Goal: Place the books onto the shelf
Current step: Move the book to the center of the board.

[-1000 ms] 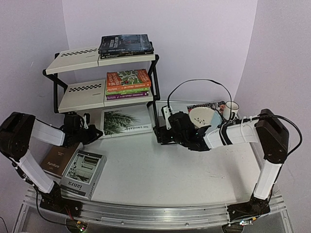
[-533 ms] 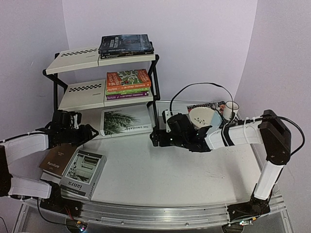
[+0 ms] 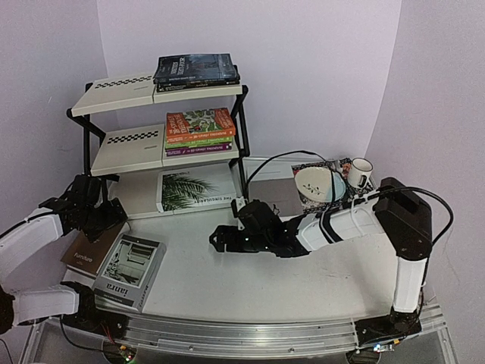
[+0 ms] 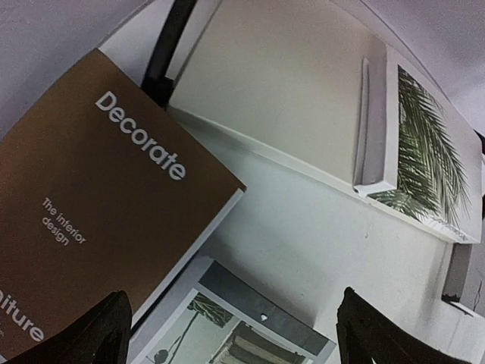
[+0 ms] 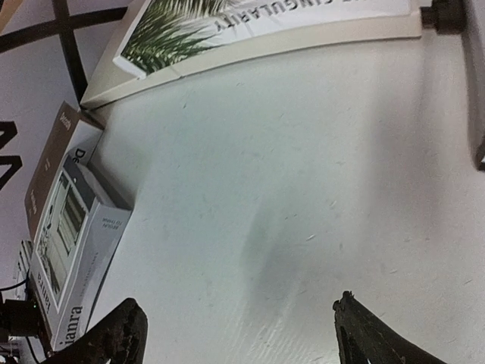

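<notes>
Top external: most books (image 3: 198, 127) sat on shelf (image 3: 121, 89); brown book (image 4: 91, 212), grey book (image 3: 130, 271) lay on counter (image 3: 250, 280) beneath released left claw (image 4: 236, 322); right claw (image 5: 239, 330) released too, empty.

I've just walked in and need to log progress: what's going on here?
Two robot arms are shelving books. Both grippers are open and empty: the left gripper hovers over the brown book and the grey book, the right gripper over the table. The shelf holds the dark books, the colourful stack and the palm-leaf book.
</notes>
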`<state>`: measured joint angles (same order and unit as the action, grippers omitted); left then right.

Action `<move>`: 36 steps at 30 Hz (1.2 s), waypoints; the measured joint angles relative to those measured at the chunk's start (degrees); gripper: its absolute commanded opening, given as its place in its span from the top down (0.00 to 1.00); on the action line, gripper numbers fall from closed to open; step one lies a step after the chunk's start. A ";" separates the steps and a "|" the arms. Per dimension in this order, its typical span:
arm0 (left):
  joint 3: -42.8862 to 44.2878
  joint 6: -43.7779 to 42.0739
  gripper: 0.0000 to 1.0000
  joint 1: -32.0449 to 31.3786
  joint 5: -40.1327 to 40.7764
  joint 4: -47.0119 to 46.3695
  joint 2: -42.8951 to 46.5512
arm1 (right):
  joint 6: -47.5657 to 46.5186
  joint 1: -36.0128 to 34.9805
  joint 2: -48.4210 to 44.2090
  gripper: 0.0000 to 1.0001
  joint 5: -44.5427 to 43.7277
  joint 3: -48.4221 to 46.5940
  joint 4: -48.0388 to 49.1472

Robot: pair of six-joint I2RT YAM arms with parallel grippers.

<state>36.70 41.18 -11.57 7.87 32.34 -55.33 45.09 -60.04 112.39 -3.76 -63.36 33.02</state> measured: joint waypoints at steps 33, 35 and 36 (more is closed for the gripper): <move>-11.29 10.02 0.07 -1.71 -14.97 -10.68 0.63 | -4.99 19.60 -12.29 0.05 -11.28 2.70 -12.42; -11.49 10.62 0.07 -2.23 -16.21 -11.56 0.56 | -4.84 22.10 -12.49 0.05 -10.12 2.80 -13.25; -11.63 10.99 0.07 -2.54 -16.73 -12.04 0.53 | -4.85 23.12 -12.49 0.05 -9.43 2.80 -13.69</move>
<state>25.07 52.17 -14.12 -8.86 20.31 -54.81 40.25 -36.93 99.90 -13.19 -60.56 19.33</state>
